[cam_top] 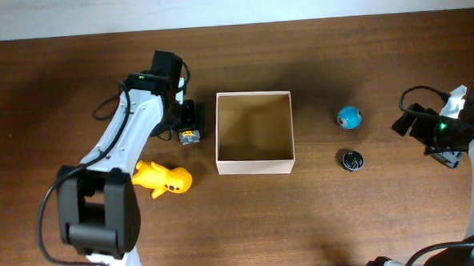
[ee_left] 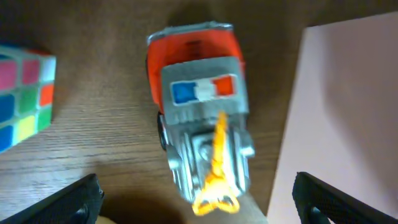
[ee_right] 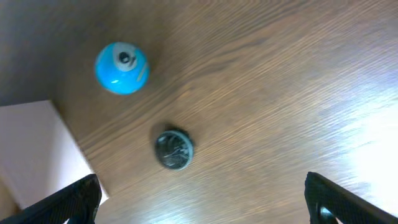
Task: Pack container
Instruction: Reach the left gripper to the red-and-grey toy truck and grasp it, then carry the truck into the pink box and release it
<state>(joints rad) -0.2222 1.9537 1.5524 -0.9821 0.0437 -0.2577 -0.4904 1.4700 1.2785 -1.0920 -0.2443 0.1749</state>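
Where the overhead view takes in the brown wooden table (cam_top: 59, 93), the box (cam_top: 253, 132) sits upright about mid-table. Its top is open, with low walls, white outside and tan inside.

Left gripper (cam_top: 187, 119): just off the box's left wall, toward the far corner. Fingers spread wide, gripping nothing. Its wrist view shows a toy truck below the gap, with both fingertips standing well out to either side of it.

Right gripper (cam_top: 409, 124): well to the right of the box. Fingers wide apart, holding nothing, bare wood between them.

Yellow toy (cam_top: 163, 178): lies left of the box, off its near left corner. It looks like an animal, but I cannot tell which kind.

Toy truck (ee_left: 202, 118): orange cab, grey body, yellow hook. It sits just beside the box's left wall, lengthwise along it, apart from the wall.

Puzzle cube (ee_left: 22, 93): left of the box, beyond the truck, only partly in view.

Blue ball (cam_top: 348, 118): near the box's right wall, level with its far half.

Dark disc (cam_top: 351, 160): right of the box, level with its near wall, apart from the ball.
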